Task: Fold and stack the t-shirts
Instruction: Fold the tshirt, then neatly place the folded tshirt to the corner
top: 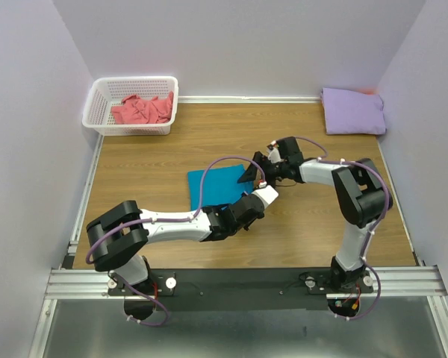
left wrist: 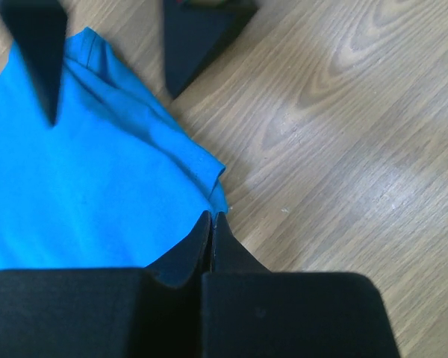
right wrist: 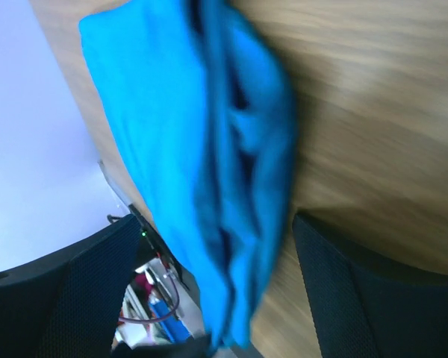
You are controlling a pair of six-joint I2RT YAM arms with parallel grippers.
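Both arms reach in to the middle of the worktop [top: 157, 156]. The left arm lies low from the lower left of the overhead view, and the right arm bends back from an elbow at the right. The two hands meet at the right edge of the teal-blue t-shirt [top: 215, 185], which lies folded flat at centre frame.

The left hand [left wrist: 213, 220] has its two fingers pressed together, tips at the shirt's lower right hem. Whether any cloth is nipped between them cannot be told. The right hand [right wrist: 216, 224] is spread wide. Its own camera, though blurred, shows the shirt's bunched edge running up between the fingers. The left wrist camera adds something the overhead view hides: one of those fingers [left wrist: 37, 52] is over the cloth, the other over bare wood.

A white lattice basket [top: 97, 97] in the upper left corner holds the crumpled coral-pink t-shirt [top: 142, 110]. The pale lavender t-shirt [top: 352, 110] lies folded in the upper right corner. Only the overhead view shows these two.
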